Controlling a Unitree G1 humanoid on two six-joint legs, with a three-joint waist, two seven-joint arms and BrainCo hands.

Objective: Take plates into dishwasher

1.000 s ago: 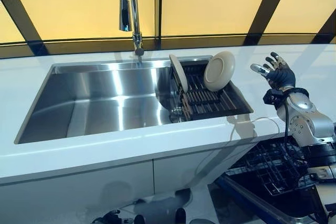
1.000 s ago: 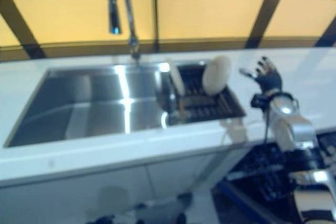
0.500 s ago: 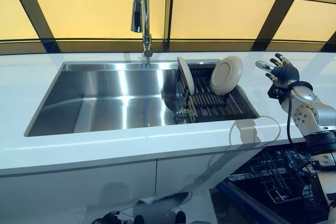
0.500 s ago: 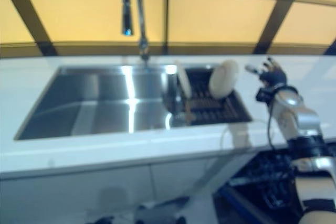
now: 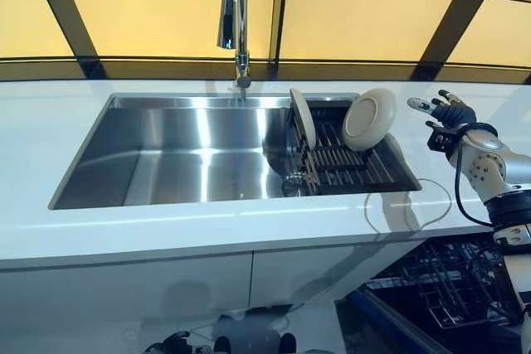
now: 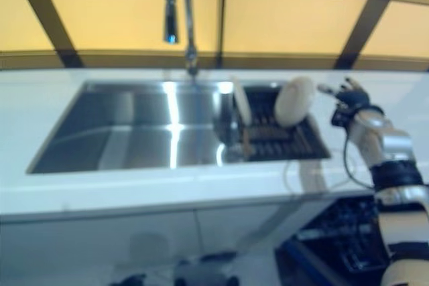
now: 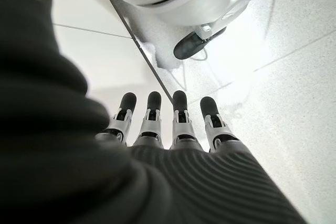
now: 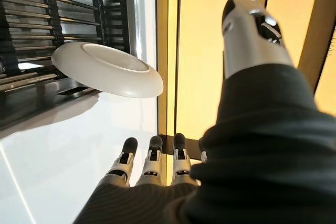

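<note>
Sink: a rectangular stainless steel sink [image 5: 166, 155] is sitting sunk into a white countertop [image 5: 50, 238], filling the middle of the head view, with a tall chrome tap [image 5: 236, 18] rising at its 12 o'clock edge.
Rack: a black slatted dish rack [image 5: 348, 163] is occupying the sink's 3 o'clock end.
First plate: a round cream plate [image 5: 370, 118] is leaning tilted against the rack's far corner, its underside facing the robot; in the right wrist view the same plate [image 8: 107, 69] is showing at a slant beside the rack slats.
Second plate: another cream plate [image 5: 303, 118] is standing almost upright on its edge at the rack's 9 o'clock side, well apart from the first.
Right hand: the right hand [image 5: 448, 112] is hovering above the countertop at 3 o'clock of the tilted plate, near it but not touching; its fingers [image 8: 152, 158] are reaching out straight and slightly spread, the thumb held apart, gripping nothing.
Left hand: the left hand [image 7: 173, 135] is showing in its own wrist view and at the bottom edge of the head view, hanging over a pale speckled floor [image 7: 294, 77], fingers straight, side by side and empty.
Dishwasher: a dark wire dishwasher basket [image 5: 440, 279] is standing pulled out below the counter at 5 o'clock; no plate can be made out in it.
</note>
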